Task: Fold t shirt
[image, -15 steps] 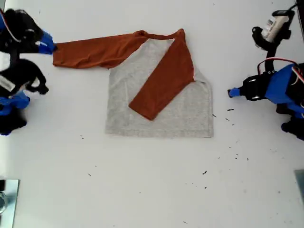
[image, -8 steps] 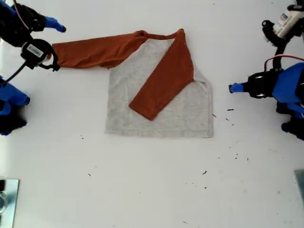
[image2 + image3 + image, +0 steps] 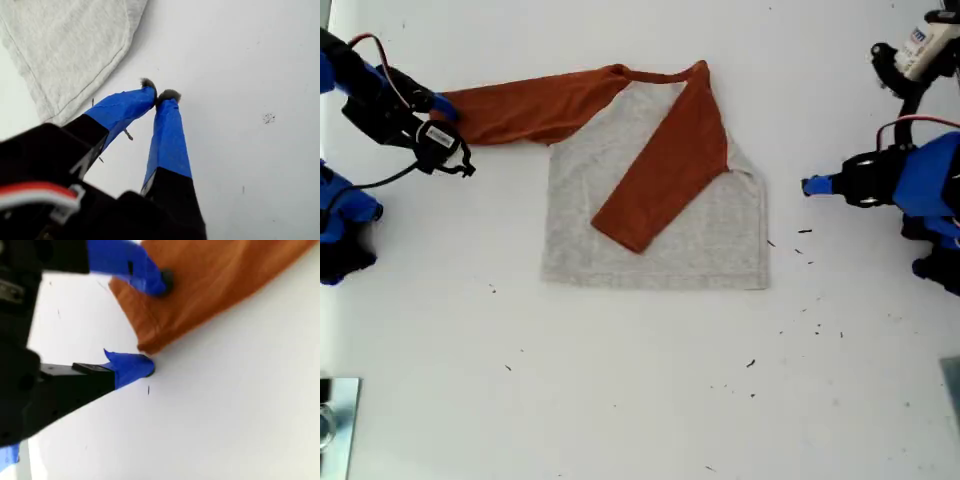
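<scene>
The t shirt (image 3: 705, 240) lies flat on the white table, grey body up, no dark print showing. One rust-orange sleeve (image 3: 660, 170) is folded diagonally across the body. The other sleeve (image 3: 530, 105) stretches toward the exterior view's left. My second gripper (image 3: 442, 110) is at that sleeve's cuff, open, with one finger over the cloth and the other at the cuff's edge (image 3: 145, 347). My first gripper (image 3: 810, 186) hovers at the exterior view's right, a short way off the shirt's side. It is shut on nothing (image 3: 159, 92), with a grey shirt corner (image 3: 75, 55) nearby.
Blue arm bases stand at the exterior view's left (image 3: 345, 215) and right (image 3: 930, 190) edges. A metal object (image 3: 335, 420) sits at the exterior view's lower left corner. Dark specks (image 3: 800, 330) dot the table in front of the shirt.
The arm at the exterior view's left swung in and came down at the outstretched sleeve's cuff with its jaws open. The other arm has hardly moved, and the shirt lies as before.
</scene>
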